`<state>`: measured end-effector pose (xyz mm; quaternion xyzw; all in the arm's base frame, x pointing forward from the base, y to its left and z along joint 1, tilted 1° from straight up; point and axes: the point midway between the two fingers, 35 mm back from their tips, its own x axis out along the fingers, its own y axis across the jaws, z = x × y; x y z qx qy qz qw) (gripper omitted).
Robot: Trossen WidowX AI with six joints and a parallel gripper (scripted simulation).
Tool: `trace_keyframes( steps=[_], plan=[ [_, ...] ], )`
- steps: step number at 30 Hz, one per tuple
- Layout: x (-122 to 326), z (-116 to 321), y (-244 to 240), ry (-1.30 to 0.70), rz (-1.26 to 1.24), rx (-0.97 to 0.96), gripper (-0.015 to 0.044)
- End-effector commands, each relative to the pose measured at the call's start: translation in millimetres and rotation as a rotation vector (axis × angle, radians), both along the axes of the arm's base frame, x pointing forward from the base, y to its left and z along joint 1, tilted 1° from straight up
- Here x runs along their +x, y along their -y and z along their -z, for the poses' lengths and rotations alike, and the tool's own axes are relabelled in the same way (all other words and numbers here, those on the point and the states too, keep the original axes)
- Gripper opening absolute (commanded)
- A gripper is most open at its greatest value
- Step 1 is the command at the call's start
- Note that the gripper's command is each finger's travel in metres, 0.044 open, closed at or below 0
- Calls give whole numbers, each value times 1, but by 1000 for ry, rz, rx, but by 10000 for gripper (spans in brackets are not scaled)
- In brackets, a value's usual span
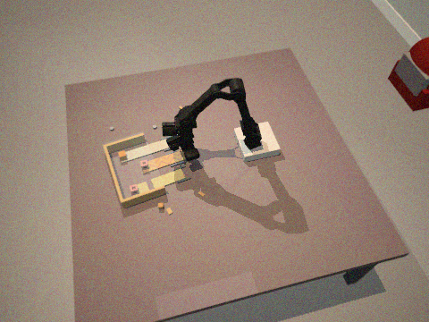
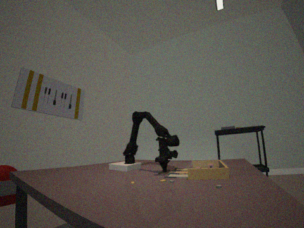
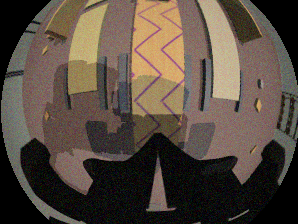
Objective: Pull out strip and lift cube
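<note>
My gripper (image 1: 192, 156) (image 2: 164, 171) (image 3: 157, 136) is shut with nothing between its fingers, its tips low over the near end of the middle strip. That orange strip with a purple zigzag (image 1: 165, 161) (image 3: 159, 55) carries a pink cube (image 1: 144, 164) at its far end, away from the back wall. A yellow strip (image 1: 168, 178) (image 3: 85, 55) shows a break along its length; a pink cube (image 1: 133, 188) is at its far end. A pale strip (image 1: 147, 150) (image 3: 225, 60) has an orange cube (image 1: 122, 154) at its far end. The cubes' labels are too small to read.
A yellow-walled tray (image 1: 114, 174) (image 2: 207, 175), open toward the arm, surrounds the strips' far parts. Low dark rails (image 3: 206, 82) flank the strips. Orange bits (image 1: 161, 206) (image 3: 258, 105) and small grey pieces (image 1: 112, 129) (image 2: 218, 186) lie around. The white base (image 1: 269, 134) (image 2: 117, 166) carries the arm.
</note>
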<state>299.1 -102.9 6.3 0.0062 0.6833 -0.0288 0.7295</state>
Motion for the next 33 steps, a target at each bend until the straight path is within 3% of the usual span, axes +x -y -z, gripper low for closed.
trace_keyframes(
  steps=[1,33],
  plan=[
    [-14,7,-3,-30,-3,11,0],
    [-61,10,-5,-35,-3,11,0]
  ],
)
